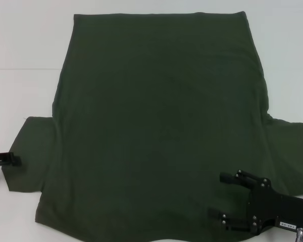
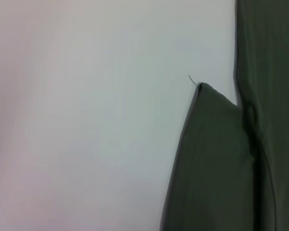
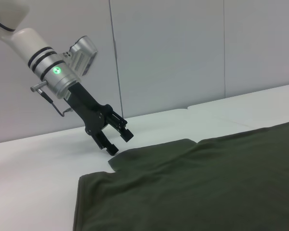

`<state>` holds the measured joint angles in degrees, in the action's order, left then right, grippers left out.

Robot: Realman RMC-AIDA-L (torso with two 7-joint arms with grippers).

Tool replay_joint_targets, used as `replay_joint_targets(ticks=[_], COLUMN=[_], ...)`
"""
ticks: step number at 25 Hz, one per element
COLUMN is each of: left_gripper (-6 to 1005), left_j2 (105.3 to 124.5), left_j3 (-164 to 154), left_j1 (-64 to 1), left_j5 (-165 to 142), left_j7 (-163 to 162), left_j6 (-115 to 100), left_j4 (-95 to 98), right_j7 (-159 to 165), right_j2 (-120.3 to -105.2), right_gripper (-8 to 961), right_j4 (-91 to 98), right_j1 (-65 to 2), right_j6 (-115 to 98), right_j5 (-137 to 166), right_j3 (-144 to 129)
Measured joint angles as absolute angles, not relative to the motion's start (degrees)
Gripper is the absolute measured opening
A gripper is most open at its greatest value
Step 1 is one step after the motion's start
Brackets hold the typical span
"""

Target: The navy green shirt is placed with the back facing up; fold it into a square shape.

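Note:
The navy green shirt lies flat on the white table, plain side up, with its hem at the far side and both sleeves spread near me. My left gripper stands open just off the edge of the left sleeve. The right wrist view shows that left gripper low over the table beside the sleeve tip, with nothing between its fingers. In the left wrist view the sleeve shows with a loose thread at its corner. My right gripper is open over the shirt's near right part, close to the right sleeve.
The white table extends around the shirt, with a seam line running across it at the far left. A pale wall stands behind the table in the right wrist view.

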<state>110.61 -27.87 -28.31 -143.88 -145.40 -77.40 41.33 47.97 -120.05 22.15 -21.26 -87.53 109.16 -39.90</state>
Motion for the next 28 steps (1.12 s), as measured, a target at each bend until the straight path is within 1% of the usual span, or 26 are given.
replay_joint_targets(ticks=[12,23,28], left_gripper=[945,946,946], left_j2=[111.13,111.19,111.57], left_j3=[-27.9,-28.0,-27.9], left_j1=[-28.8,-29.5,-30.2], left_j5=[-143.6,-143.6,-143.6], left_j7=[-145.3,-145.1,-144.9], left_j6=[-77.9,-77.9,-77.9], left_j4=[41.0,39.9,39.2], right_j7=[48.0,48.0,48.0], right_j2=[-120.05,-120.06,-120.05], right_gripper=[924,925,924], right_j4=[22.1,22.1,22.1], right_j1=[-21.3,-21.2,-21.3], right_j6=[-87.5,-87.5,-87.5], right_j5=[109.2,109.2,109.2], right_j3=[-39.9,-39.9,-39.9])
